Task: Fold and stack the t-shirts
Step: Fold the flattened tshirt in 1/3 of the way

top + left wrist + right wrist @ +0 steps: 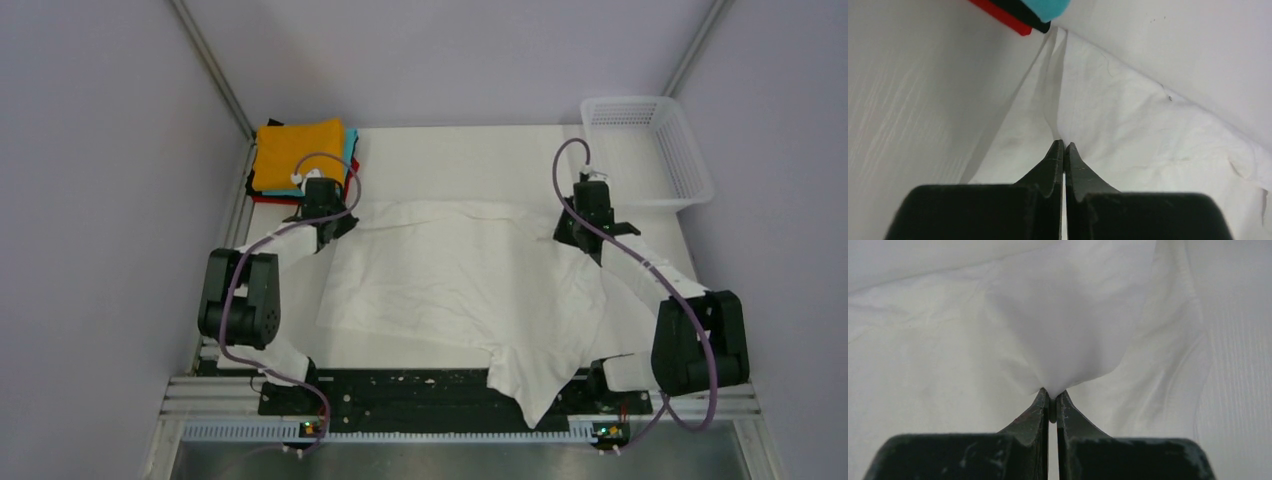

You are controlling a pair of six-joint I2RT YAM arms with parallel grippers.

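The large white t-shirt (460, 285) lies spread and wrinkled across the middle of the table, with one part hanging over the near edge. My left gripper (325, 232) is shut on its far left corner, and a ridge of cloth runs up to the closed tips (1064, 145). My right gripper (583, 235) is shut on its far right corner, with a tuft of white cloth (1073, 330) pinched between the tips (1052, 394). The folded stack, orange (298, 150) on top of teal, black and red, sits at the far left. Its teal (1050, 7), black and red (1005, 16) edges show in the left wrist view.
A white mesh basket (680, 165) stands at the far right corner. Grey walls and metal frame posts enclose the table. A black rail (400, 392) runs along the near edge between the arm bases. Bare white tabletop (908, 100) lies left of the shirt.
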